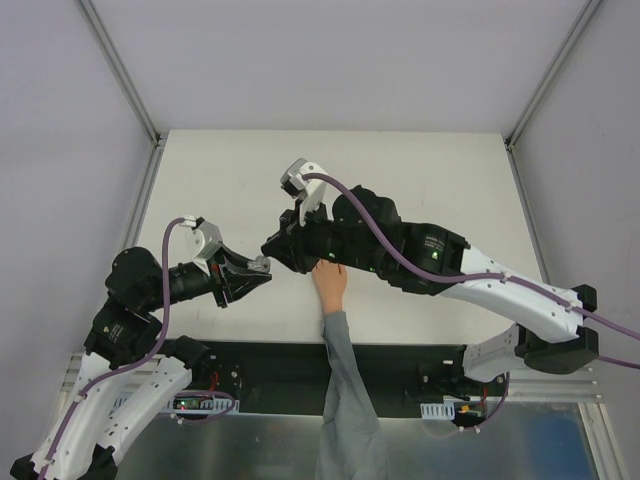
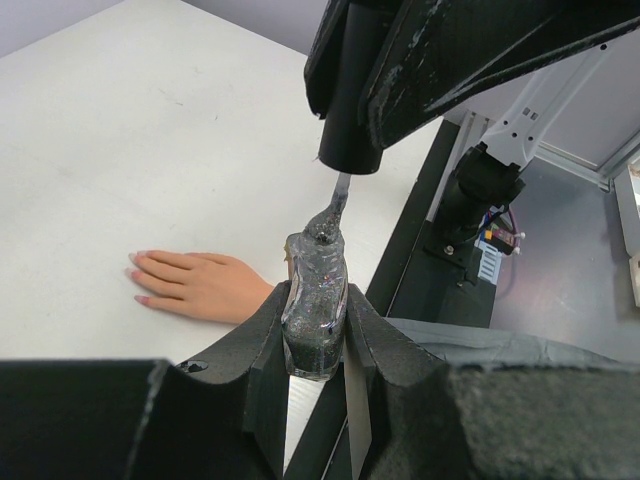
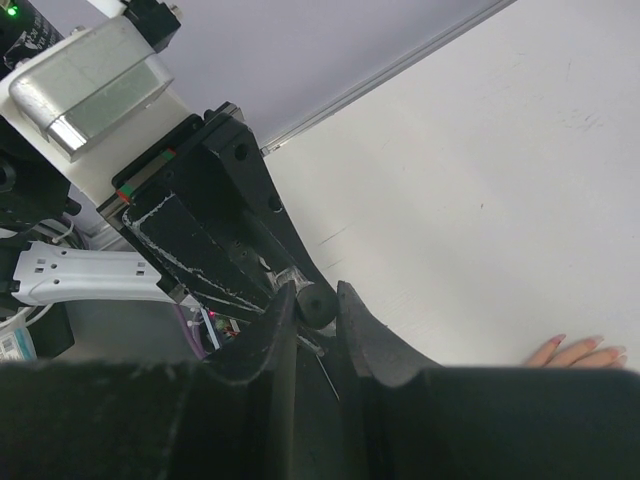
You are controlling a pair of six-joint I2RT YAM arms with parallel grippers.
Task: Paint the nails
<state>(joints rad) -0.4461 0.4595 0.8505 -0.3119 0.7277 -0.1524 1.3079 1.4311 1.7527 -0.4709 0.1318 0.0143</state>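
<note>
The peach mannequin hand (image 1: 330, 285) lies palm down on the white table, its grey sleeve (image 1: 345, 400) running toward the near edge. Its nails (image 2: 132, 272) show as faint pink tips in the left wrist view. My left gripper (image 1: 258, 272) is shut on a small dark glittery polish bottle (image 2: 315, 300), held upright just left of the hand. My right gripper (image 1: 278, 247) is shut on the bottle's black brush cap (image 2: 350, 120) right above it. The brush stem (image 2: 338, 195) reaches into the bottle's neck. The right wrist view shows the cap (image 3: 318, 308) and the hand's fingertips (image 3: 578, 352).
A black strip (image 1: 270, 365) with the arm bases runs along the table's near edge. Metal frame posts (image 1: 120, 70) rise at the back corners. The white table (image 1: 420, 170) stretches beyond the grippers.
</note>
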